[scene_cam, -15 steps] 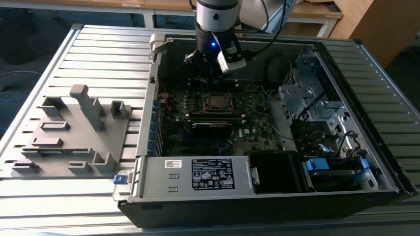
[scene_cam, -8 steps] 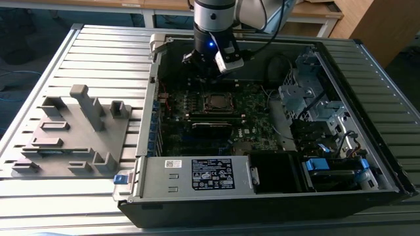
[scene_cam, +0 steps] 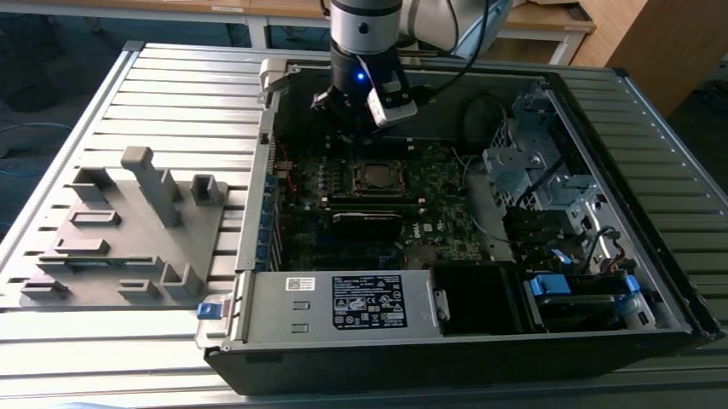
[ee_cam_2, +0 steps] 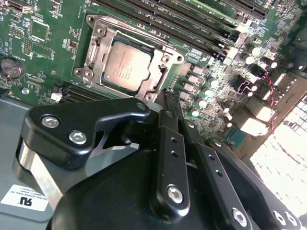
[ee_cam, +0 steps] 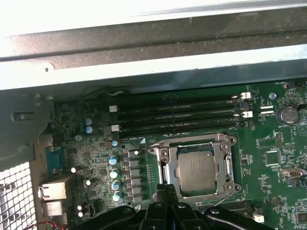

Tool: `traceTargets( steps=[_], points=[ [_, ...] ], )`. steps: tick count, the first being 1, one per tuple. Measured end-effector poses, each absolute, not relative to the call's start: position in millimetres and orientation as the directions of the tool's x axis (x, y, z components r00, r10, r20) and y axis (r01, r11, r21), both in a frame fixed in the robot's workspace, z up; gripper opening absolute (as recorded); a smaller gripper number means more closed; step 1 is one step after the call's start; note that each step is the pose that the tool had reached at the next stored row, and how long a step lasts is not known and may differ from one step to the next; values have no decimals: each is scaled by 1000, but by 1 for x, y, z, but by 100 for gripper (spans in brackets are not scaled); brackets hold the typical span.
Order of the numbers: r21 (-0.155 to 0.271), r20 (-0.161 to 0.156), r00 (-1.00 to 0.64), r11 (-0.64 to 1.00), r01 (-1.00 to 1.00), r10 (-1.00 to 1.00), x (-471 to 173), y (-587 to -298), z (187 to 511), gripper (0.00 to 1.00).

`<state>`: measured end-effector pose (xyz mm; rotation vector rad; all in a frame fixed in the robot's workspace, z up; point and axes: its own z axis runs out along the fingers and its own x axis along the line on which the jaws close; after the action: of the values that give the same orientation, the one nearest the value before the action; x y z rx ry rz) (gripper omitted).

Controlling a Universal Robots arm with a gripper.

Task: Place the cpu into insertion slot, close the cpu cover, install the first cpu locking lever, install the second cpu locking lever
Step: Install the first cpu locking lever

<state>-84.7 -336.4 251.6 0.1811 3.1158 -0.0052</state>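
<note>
Sitting flat in the insertion slot (ee_cam: 157, 153), the cpu (ee_cam: 196, 167) shows its grey top through the window of the lowered cpu cover (ee_cam: 226, 163).
The gripper (ee_cam: 166, 188) has its fingers (ee_cam_2: 166, 117) pressed together on nothing, tips just beside the cover's edge; memory sticks (ee_cam: 177, 115) run alongside on the green motherboard (ee_cam: 271, 160), inside an open computer case (scene_cam: 341, 302) on the slatted desk (scene_cam: 170, 85).

1 cpu (ee_cam: 195, 167), 1 cpu cover (ee_cam: 225, 165), 4 mem slots (ee_cam: 177, 120), 1 gripper (ee_cam: 166, 188), 1 pc case (scene_cam: 341, 362).
</note>
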Motion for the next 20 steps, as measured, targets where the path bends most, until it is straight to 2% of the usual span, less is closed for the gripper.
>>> traceTargets(
  steps=[12,20],
  points=[
    [111,-7,-993,987,116,117,-85,-337,252,11],
    [129,-7,-993,985,116,118,-89,-337,252,11]
  ],
)
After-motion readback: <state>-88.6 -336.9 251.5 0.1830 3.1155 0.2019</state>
